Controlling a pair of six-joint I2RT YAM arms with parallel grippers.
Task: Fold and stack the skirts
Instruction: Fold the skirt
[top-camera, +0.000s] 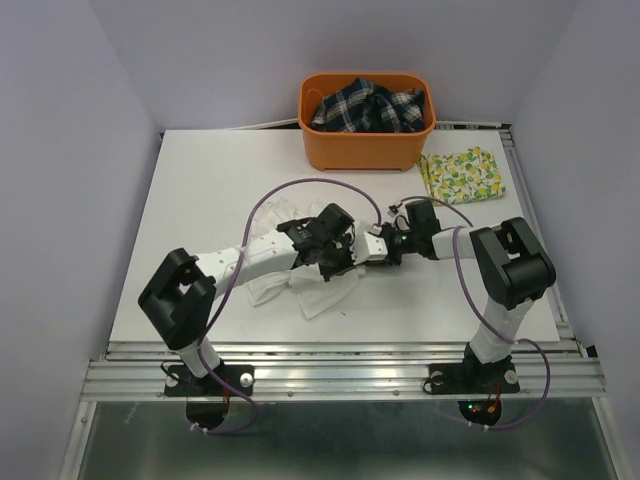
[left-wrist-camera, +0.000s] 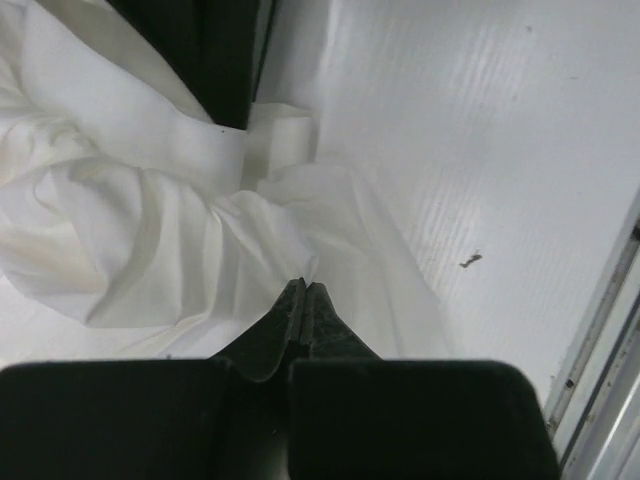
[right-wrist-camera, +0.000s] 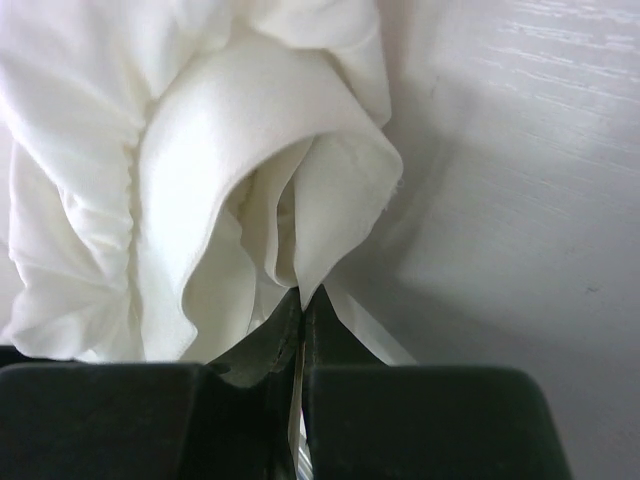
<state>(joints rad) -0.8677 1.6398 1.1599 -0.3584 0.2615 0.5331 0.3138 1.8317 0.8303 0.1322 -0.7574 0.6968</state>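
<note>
The plain white skirt (top-camera: 300, 285) lies crumpled on the table under both arms. My left gripper (top-camera: 335, 262) is shut on a fold of it; in the left wrist view the cloth (left-wrist-camera: 180, 250) bunches right at the closed tips (left-wrist-camera: 305, 290). My right gripper (top-camera: 352, 252) is shut on another fold; in the right wrist view the white cloth (right-wrist-camera: 230, 170) hangs from the pinched tips (right-wrist-camera: 302, 295). The two grippers are close together over the skirt. The lemon-print skirt (top-camera: 462, 174) lies folded flat at the back right.
An orange plastic basket (top-camera: 366, 148) with dark plaid cloth (top-camera: 368, 107) stands at the back edge. The white table top (top-camera: 210, 190) ends in a metal rail at the near edge (top-camera: 340, 350). Purple cables loop over both arms.
</note>
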